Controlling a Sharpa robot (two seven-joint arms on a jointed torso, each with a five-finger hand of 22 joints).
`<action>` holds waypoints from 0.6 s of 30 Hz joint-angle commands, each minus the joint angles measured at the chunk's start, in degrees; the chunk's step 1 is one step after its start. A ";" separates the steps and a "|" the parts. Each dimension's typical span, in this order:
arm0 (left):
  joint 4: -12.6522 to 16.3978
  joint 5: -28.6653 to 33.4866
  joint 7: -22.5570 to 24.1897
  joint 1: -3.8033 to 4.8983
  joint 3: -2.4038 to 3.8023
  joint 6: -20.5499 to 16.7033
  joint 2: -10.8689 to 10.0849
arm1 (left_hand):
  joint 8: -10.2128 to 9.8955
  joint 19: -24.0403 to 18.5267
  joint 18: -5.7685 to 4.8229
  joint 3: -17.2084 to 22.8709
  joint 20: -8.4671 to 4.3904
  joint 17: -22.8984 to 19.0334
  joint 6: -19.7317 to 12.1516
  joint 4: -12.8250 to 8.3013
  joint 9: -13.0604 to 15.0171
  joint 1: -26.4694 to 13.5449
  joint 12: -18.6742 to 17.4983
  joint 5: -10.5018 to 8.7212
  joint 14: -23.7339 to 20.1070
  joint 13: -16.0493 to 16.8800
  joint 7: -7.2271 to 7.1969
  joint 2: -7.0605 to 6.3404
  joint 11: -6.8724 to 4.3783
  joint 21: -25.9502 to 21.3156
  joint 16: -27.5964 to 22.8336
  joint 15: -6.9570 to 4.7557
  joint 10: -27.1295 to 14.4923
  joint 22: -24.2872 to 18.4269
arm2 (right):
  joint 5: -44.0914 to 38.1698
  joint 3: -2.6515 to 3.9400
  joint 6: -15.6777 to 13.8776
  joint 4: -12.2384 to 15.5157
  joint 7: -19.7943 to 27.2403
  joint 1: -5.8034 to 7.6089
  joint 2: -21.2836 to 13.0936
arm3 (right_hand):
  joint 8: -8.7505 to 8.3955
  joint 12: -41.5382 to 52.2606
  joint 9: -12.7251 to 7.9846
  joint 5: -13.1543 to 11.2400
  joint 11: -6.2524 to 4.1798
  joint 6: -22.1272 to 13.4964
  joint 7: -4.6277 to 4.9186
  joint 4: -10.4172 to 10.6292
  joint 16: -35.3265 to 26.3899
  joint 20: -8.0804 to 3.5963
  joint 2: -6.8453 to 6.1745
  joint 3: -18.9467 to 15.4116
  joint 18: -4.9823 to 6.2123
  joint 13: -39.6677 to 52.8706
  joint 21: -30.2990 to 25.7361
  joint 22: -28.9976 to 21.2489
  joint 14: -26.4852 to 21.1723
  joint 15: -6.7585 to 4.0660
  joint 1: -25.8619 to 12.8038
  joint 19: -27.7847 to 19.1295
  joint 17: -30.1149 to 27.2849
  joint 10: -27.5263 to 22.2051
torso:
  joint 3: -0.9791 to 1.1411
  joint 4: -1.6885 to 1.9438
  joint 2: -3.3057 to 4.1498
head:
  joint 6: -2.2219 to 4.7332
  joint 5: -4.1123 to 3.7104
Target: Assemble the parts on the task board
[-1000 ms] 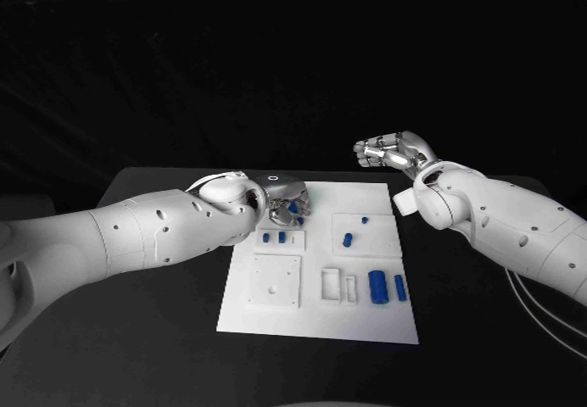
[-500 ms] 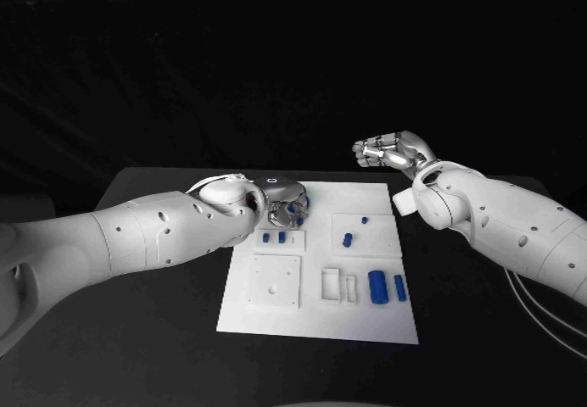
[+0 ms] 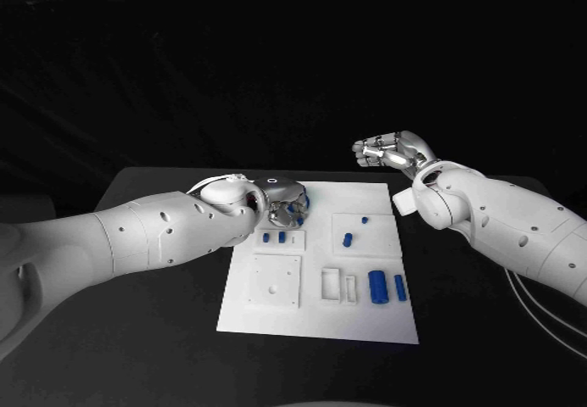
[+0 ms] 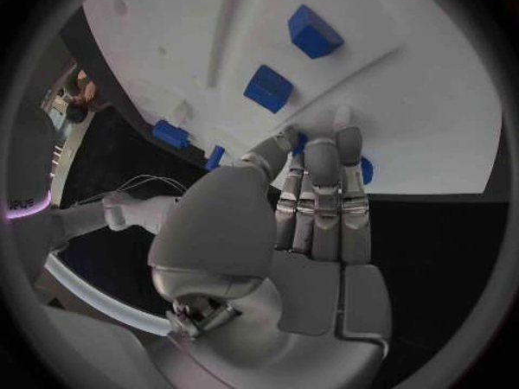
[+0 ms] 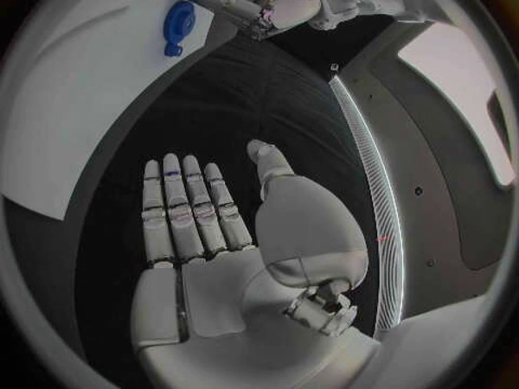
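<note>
- Straight to the left hand's fingers: bunched side by side, tips down on the task board, thumb tucked in close.
- Peeking out on both sides of those fingers, a blue part, sitting at the board's far left corner; gripped or merely pressed flat, cannot tell from here.
- Probably held low like that to seat the part into the board, judging by the task.
- Out to the palm: left hand hunched right over the spot, hiding the contact from the head view.
- Just beside it toward the robot, two small blue blocks standing in their holder, apart from the fingers but near enough to catch on a careless sweep.
- Tight on the far side too: board edge close by the fingertips, black bench straight after it, so little room to slide that way.
- Over to the right hand: raised beyond the board's far right corner, fingers laid out straight, thumb apart, grasping nothing.
- Looks parked on purpose, leaving the board free for the left arm.
- Plenty of open room on the near half: two blue cylinders lying side by side at the right, well apart from both hands.
</note>
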 commanded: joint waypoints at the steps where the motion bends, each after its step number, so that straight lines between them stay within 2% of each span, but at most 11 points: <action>1: 0.02 0.03 0.41 -0.32 -0.07 1.50 0.21 | 0.02 -0.05 1.00 -0.11 -0.10 -0.03 0.47 0.65 -0.02 0.39 -0.24 0.08 0.44 -0.05 0.13 0.40 -0.23 0.29 0.49 -0.14 0.36 1.12 | -0.24 0.02 0.85 0.19 0.72 -0.01 -0.01 | -0.22 -0.12 -0.06 0.33 -0.10 0.02 -0.03 0.23 -0.19 -0.13 0.27 -0.33 1.12 -0.08 -0.01 -0.08 0.01 -0.07 -0.17 -0.18 -0.08 -0.18 | 0.02 -0.03 0.02 | -0.02 0.12; 10: -0.17 0.09 -0.13 -0.38 -0.06 2.14 0.35 | 0.03 0.15 1.00 -0.37 -0.08 -0.04 1.09 1.14 -0.01 0.37 -0.20 -0.09 0.57 -0.03 0.25 0.76 -0.43 0.32 0.66 -0.11 1.70 1.10 | -0.24 0.02 0.85 0.29 0.66 -0.01 -0.09 | -0.22 -0.12 -0.06 0.33 -0.10 0.02 -0.03 0.23 -0.19 -0.13 0.28 -0.32 1.12 -0.08 -0.01 -0.08 0.01 -0.07 -0.17 -0.18 -0.08 -0.18 | 0.03 -0.02 0.00 | -0.10 -0.03; 12: -0.22 0.09 -0.30 -0.39 -0.06 2.46 0.35 | 0.19 0.52 1.02 -0.49 -0.24 0.02 2.26 1.12 0.09 0.64 -0.20 0.75 0.93 0.00 0.19 1.17 -0.87 0.58 0.87 -0.34 3.56 1.20 | -0.24 0.02 0.86 0.35 0.64 -0.01 -0.10 | -0.22 -0.12 -0.06 0.34 -0.10 0.06 -0.03 0.27 -0.18 -0.13 0.32 -0.20 1.12 -0.08 -0.03 -0.09 0.10 -0.07 -0.08 -0.35 -0.08 -0.18 | 0.03 0.01 0.01 | -0.09 -0.03; 18: -0.26 0.26 -0.47 -0.39 -0.06 2.48 0.25 | 0.15 0.82 0.71 -1.63 -0.68 0.19 4.99 0.92 0.20 1.06 -0.22 0.90 1.35 0.03 -0.40 2.17 -1.66 1.05 1.25 -0.78 6.24 1.22 | -0.24 0.02 0.88 0.49 0.62 -0.01 -0.14 | -0.23 -0.13 -0.07 0.35 -0.10 0.00 -0.04 0.25 -0.18 -0.13 0.33 -0.17 1.12 -0.08 -0.05 -0.10 0.08 -0.08 -0.04 -0.47 -0.08 -0.19 | 0.01 0.01 0.01 | -0.13 -0.08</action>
